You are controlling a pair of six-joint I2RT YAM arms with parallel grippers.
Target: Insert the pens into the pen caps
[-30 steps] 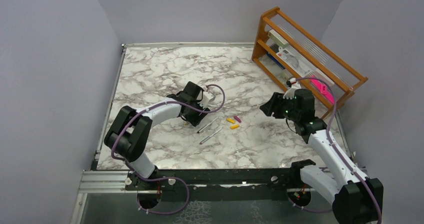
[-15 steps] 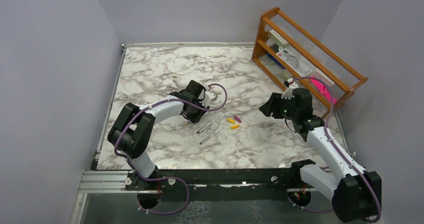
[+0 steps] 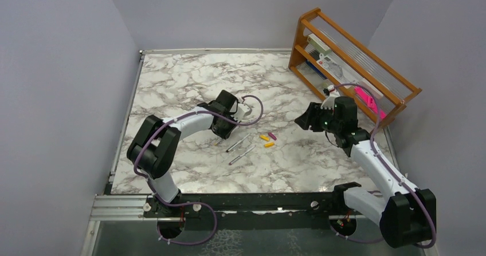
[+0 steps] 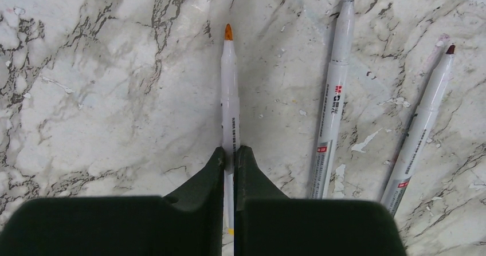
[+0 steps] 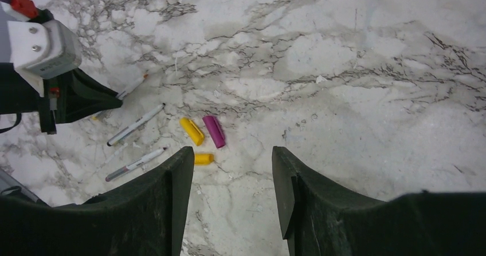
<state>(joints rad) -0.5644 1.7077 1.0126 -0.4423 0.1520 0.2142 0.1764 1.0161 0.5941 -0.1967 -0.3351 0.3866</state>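
Three slim silver-grey pens lie on the marble. My left gripper [image 4: 230, 153] is shut on the orange-tipped pen [image 4: 230, 95], low on the table, its tip pointing away from the jaws. To its right lie the black-tipped pen [image 4: 334, 90] and the dark-red-tipped pen [image 4: 421, 124]. In the top view the left gripper [image 3: 220, 131] sits just left of those two pens [image 3: 238, 142]. Two yellow caps [image 5: 192, 131] [image 5: 203, 158] and a magenta cap [image 5: 214, 131] lie loose together. My right gripper [image 5: 232, 158] hovers open and empty, above and to the right of the caps.
A wooden rack [image 3: 349, 61] stands at the back right, with a flat bright-pink object [image 3: 367, 98] at its foot behind the right arm. Grey walls close in the table on three sides.
The left gripper's jaws have shut on the orange-tipped pen. The right arm has shifted slightly towards the back and left, its jaws still apart.
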